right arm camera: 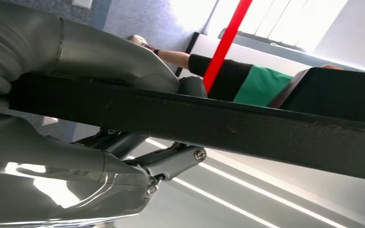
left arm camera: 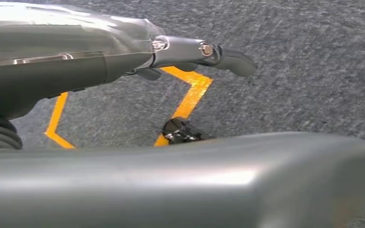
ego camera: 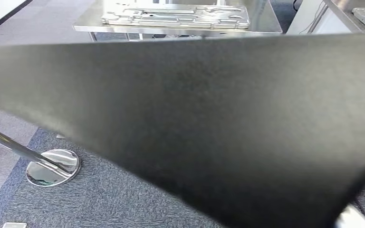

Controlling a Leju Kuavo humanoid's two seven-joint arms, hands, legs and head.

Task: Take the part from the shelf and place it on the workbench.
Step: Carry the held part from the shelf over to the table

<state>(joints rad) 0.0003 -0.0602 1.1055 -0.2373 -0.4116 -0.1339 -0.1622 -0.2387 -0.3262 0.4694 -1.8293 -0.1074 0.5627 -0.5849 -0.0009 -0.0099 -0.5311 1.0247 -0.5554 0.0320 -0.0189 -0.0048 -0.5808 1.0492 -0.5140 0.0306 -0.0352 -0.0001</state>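
A big flat black panel (ego camera: 209,123), the part, is held up close in the head view, tilted and hiding most of the scene. In the right wrist view my right hand (right arm camera: 76,156) grips the panel's edge (right arm camera: 247,128), thumb on one face and fingers (right arm camera: 171,161) on the other. The steel workbench (ego camera: 123,29) stands ahead beyond the panel, with a grey moulded metal plate (ego camera: 176,16) lying on it. My left hand (left arm camera: 185,52) hangs over grey carpet with a finger stretched out and nothing in it.
A chrome stanchion base (ego camera: 52,167) with a slanting pole (ego camera: 9,142) stands on the carpet at the lower left. A second steel table (ego camera: 342,12) is at the far right. Yellow floor tape (left arm camera: 190,95) runs under my left hand. A person in black and green (right arm camera: 247,80) is nearby.
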